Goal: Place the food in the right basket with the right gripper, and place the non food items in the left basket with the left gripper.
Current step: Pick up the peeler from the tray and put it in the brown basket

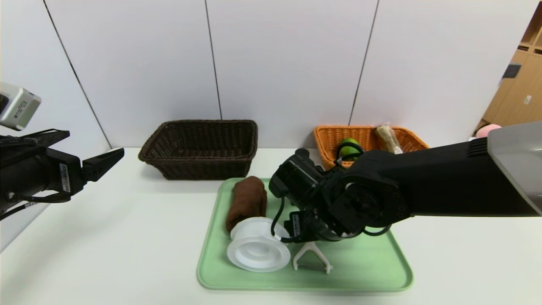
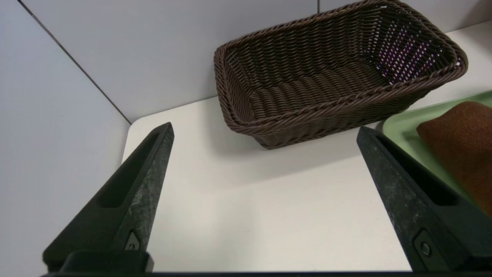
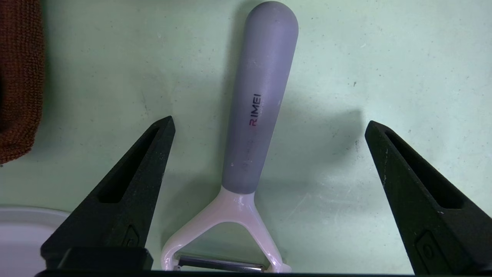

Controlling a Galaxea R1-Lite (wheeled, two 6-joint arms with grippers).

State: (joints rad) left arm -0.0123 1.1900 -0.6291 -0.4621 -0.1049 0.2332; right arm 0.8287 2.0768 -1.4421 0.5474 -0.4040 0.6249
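Observation:
A green tray [image 1: 360, 271] holds a rolled brown cloth [image 1: 247, 201], a white plastic spool [image 1: 256, 250] and a peeler [image 1: 311, 258] with a grey handle [image 3: 261, 100] and a white head. My right gripper [image 3: 269, 123] is open and empty, pointing down over the tray, its fingers on either side of the peeler's handle and clear of it. My left gripper [image 1: 106, 163] is open and empty above the table's left side, short of the dark brown basket [image 2: 330, 77]. The orange basket [image 1: 326, 140] holds a green fruit [image 1: 349, 144] and a wrapped snack [image 1: 387, 137].
Both baskets stand against the white wall at the back of the white table [image 1: 106, 237]. The brown cloth also shows in the left wrist view [image 2: 461, 142]. A wooden shelf [image 1: 521, 84] and a pink object [image 1: 487, 129] are at the far right.

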